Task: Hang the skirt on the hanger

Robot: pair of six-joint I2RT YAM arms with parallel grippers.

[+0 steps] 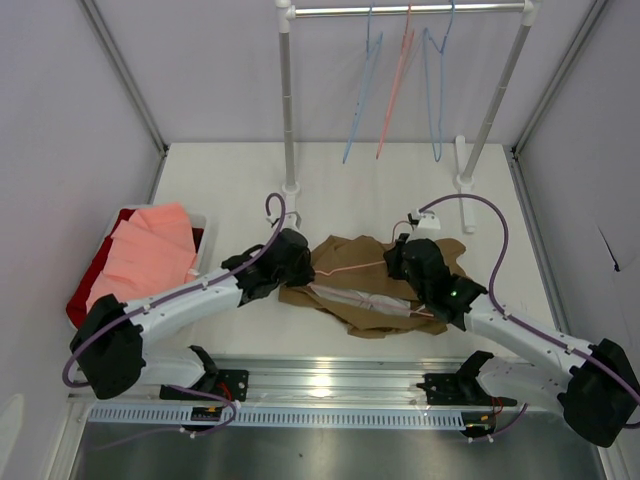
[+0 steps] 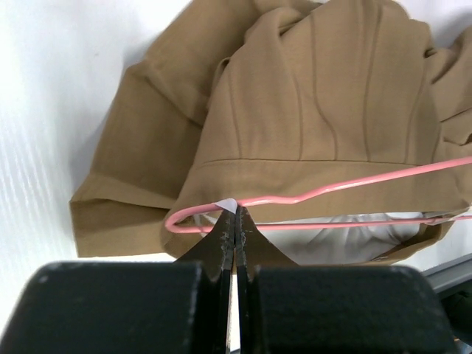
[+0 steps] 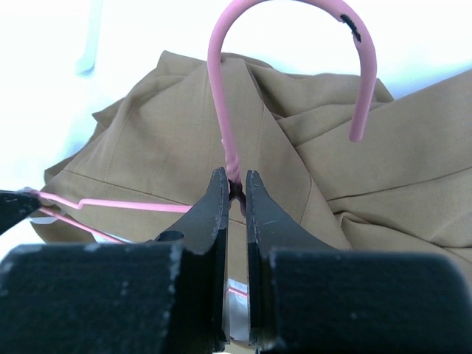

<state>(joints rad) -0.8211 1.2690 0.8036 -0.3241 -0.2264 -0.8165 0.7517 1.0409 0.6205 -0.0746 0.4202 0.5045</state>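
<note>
Atop the skirt [image 1: 352,256], left gripper [image 2: 236,217] clamps skirt's white loop at hanger [image 3: 216,81] corner; right gripper [image 3: 234,184], neck.

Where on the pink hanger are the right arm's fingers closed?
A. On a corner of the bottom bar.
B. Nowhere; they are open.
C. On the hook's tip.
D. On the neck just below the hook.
D: the right wrist view shows the right fingers shut on the neck of the hanger, just under its hook, over the skirt.

Tan skirt [image 2: 317,110] — pink hanger [image 3: 228,88]
</note>
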